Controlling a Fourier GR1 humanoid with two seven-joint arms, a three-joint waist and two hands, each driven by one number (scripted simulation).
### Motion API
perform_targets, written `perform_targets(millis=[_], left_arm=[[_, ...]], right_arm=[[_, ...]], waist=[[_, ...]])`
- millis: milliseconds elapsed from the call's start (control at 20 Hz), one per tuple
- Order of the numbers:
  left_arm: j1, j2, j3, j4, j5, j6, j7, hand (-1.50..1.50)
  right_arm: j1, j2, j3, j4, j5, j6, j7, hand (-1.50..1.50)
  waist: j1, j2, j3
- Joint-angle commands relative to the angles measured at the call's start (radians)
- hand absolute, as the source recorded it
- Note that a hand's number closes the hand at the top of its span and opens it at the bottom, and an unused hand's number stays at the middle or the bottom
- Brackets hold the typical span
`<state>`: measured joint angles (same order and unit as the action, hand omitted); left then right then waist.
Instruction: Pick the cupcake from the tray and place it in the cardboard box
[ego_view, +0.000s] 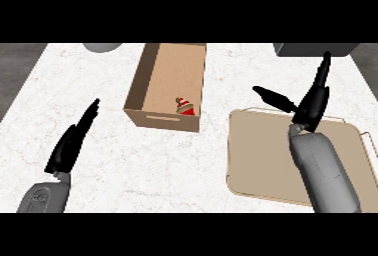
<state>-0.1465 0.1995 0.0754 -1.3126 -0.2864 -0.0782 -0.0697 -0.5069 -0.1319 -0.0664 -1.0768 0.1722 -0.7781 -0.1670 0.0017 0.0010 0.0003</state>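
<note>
The cupcake (184, 106), red-wrapped with a brown and white top, lies inside the open cardboard box (145, 85), near its front right corner. The beige tray (258, 165) rests on the counter to the right of the box with nothing showing on it. My right hand (310, 102) hovers over the tray's far edge, fingers straight and thumb spread toward the box, holding nothing. My left hand (70, 142) stands at the lower left, fingers straight and pointing up, resting apart from the box.
A grey round object (102, 47) sits at the counter's far left edge. A dark grey block (314, 49) sits at the far right. White marble counter (111, 170) spreads between the box and my forearms.
</note>
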Motion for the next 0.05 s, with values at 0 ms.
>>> perform_targets(millis=[0], left_arm=[[-0.046,0.001,0.002,0.043,-0.018,0.001,0.001,0.00]], right_arm=[[0.088,0.019,0.016,-0.035,-0.001,0.029,-0.057,-1.50]], waist=[[-0.003,-0.001,0.000]])
